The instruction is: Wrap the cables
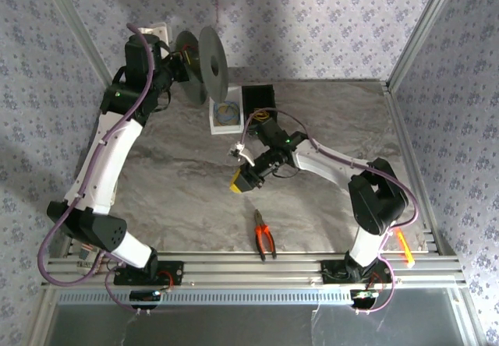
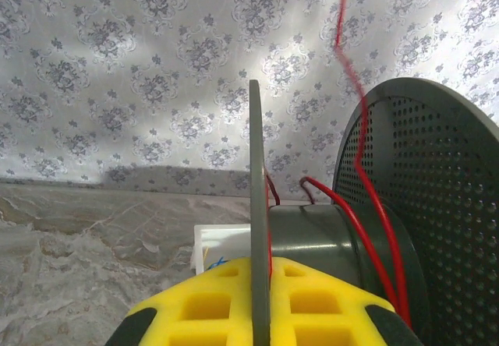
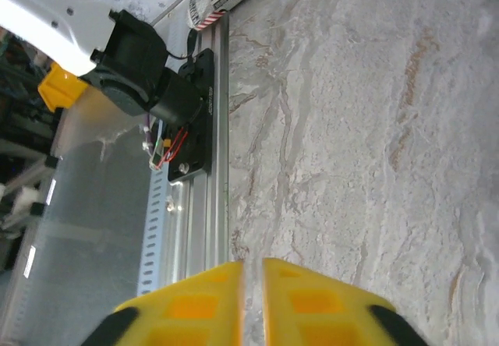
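- A marbled grey tabletop (image 1: 179, 190) is walled in by patterned purple wallpaper, with two white robot arms bolted along its near edge.
- The left arm reaches to the far left corner, where a grey spool (image 1: 212, 65) with two round flanges stands on edge.
- In the left wrist view, the left pincer (image 2: 257, 287) has its yellow fingers pressed against both faces of the spool's thin near flange, pinching it edge-on.
- The cables (image 2: 358, 157) show there as thin red wire. Strands lie on the spool's grey hub between the two flanges, and one strand rises in a wavy line in front of the perforated far flange and leaves the top of the picture.
- The right arm bends in over the middle of the tabletop.
- In the right wrist view, the right pincer (image 3: 252, 299) has its yellow fingers pressed nearly together with a hairline gap. Nothing is between them, and bare tabletop lies beyond.
- Pliers (image 1: 263, 234) with orange handles lie on the tabletop near the front rail, between the two arm bases.
- A white tray (image 1: 215, 120) holding a small blue-and-yellow coil sits just right of the spool, with a black box (image 1: 259, 97) beside it.
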